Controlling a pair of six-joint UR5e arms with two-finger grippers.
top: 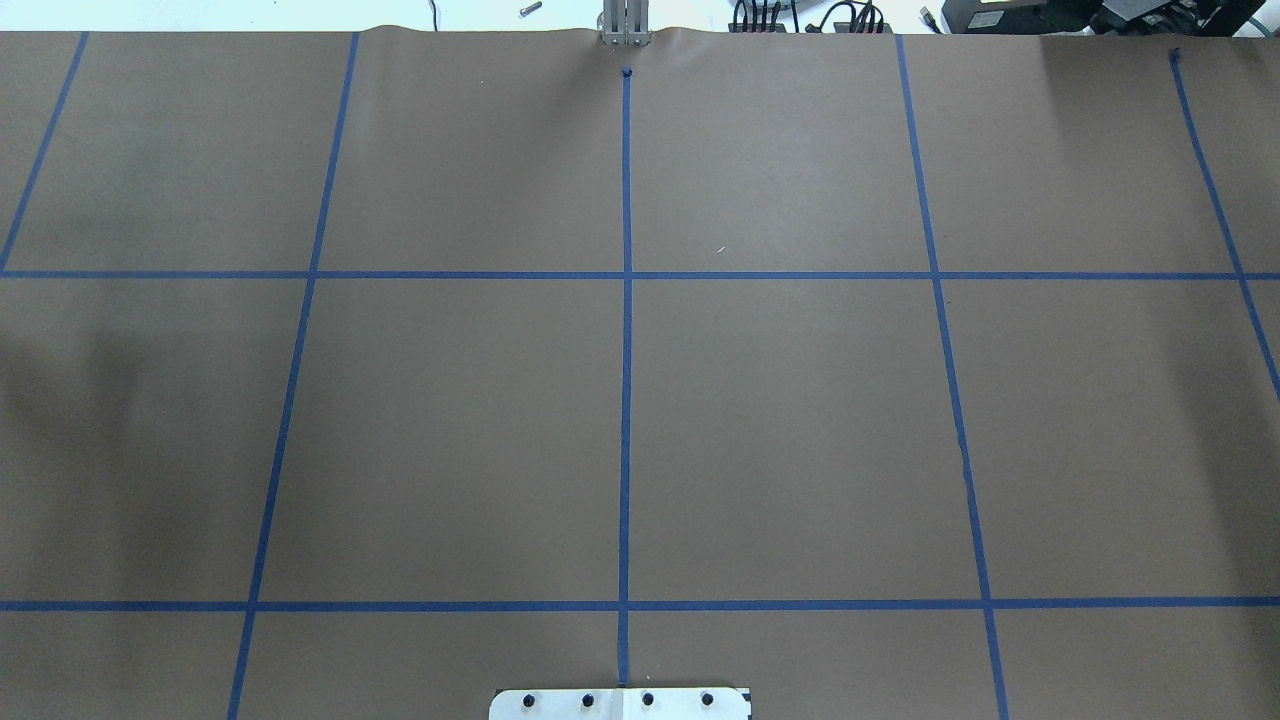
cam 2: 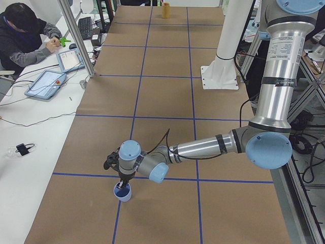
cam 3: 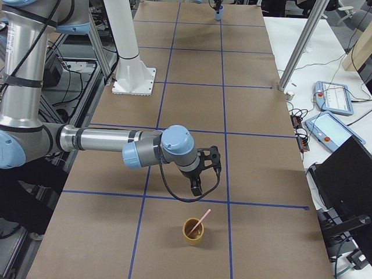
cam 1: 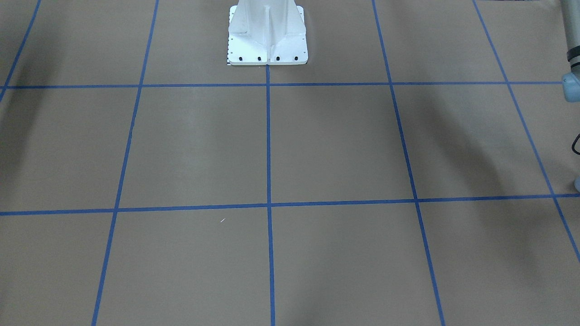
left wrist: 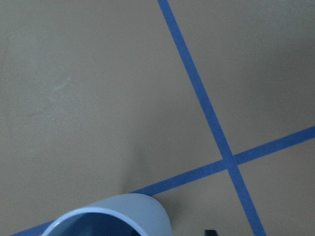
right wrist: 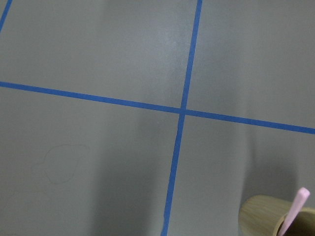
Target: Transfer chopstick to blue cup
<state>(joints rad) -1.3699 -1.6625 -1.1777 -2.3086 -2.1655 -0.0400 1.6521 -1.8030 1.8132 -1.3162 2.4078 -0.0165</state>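
Note:
The blue cup (cam 2: 122, 192) stands upright at the table's end on my left, and its rim also shows in the left wrist view (left wrist: 110, 219). My left gripper (cam 2: 122, 179) hangs just above the cup's mouth; I cannot tell if it is open or shut. The pale-pink chopstick (cam 3: 202, 221) leans in a tan cup (cam 3: 193, 231) at the table's other end, and also shows in the right wrist view (right wrist: 294, 210). My right gripper (cam 3: 196, 187) hangs a little above and behind the tan cup; it is wide open. Nothing shows in either gripper.
The brown table has a blue tape grid (top: 626, 275). The white robot base (cam 1: 267, 34) stands at the table's middle edge. An operator (cam 2: 23, 35) sits at a side desk with tablets (cam 2: 46, 84). Metal posts (cam 2: 76, 35) stand at the table's far edge.

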